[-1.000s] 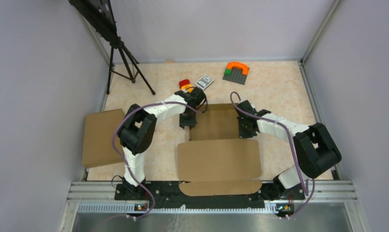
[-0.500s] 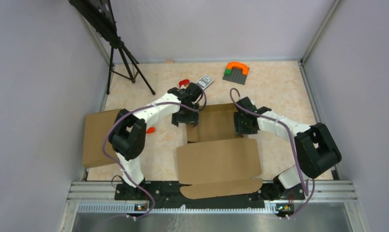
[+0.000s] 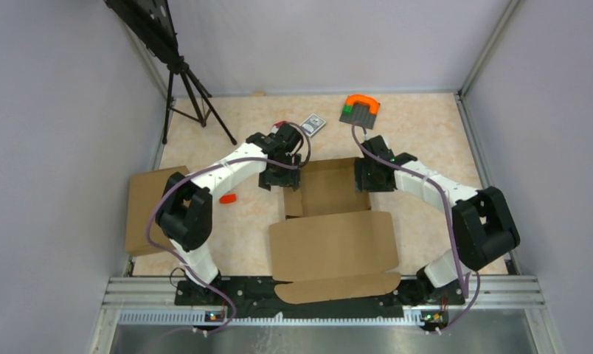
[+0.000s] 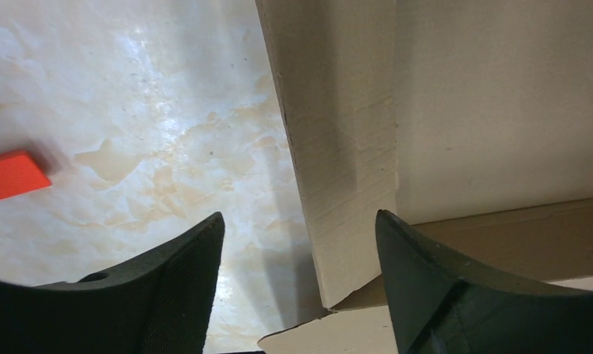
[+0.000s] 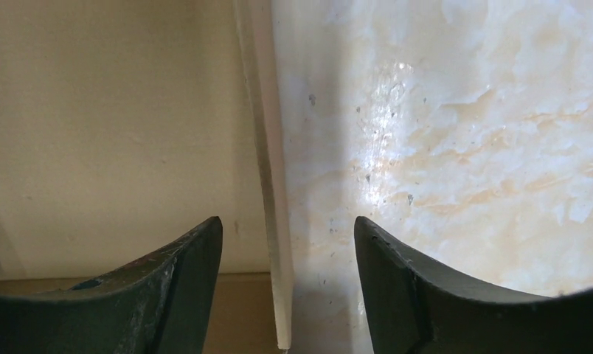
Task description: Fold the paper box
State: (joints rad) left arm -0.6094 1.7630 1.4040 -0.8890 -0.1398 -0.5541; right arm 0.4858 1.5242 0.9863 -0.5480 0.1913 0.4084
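Cardboard is lying nearest the arm bases: the paper box [image 3: 330,243], plain brown and half formed, is resting at the middle of the counter [image 3: 426,140] with its rounded front flap hanging over the near rail [image 3: 131,291]; beyond that flap its broad lid panel is lying flat, and beyond the panel the shallow tray part is sitting with its side walls standing up; the left gripper [image 3: 281,181] is sitting at the tray's left wall and the right gripper [image 3: 369,181] at its right wall, the two arms arching in from either side; in the left wrist view the fingers [image 4: 168,295] are standing spread wide, with the pale upright wall running between them, closer to one finger, and bare counter showing beside the other; in the right wrist view the fingers are likewise standing apart, straddling the thin top edge of the wall, tray floor to one side and counter to the other; neither gripper is pinching anything; left of the tray a small red piece [image 3: 227,198] is lying on the counter; further left a second brown box [image 3: 152,210] is sitting by the counter's edge; farther back a small grey-and-white packet [image 3: 312,123] is lying near a grey baseplate [image 3: 358,113] that is carrying an orange arch [image 3: 362,99]; a black tripod [image 3: 186,88] is standing in the far left corner.
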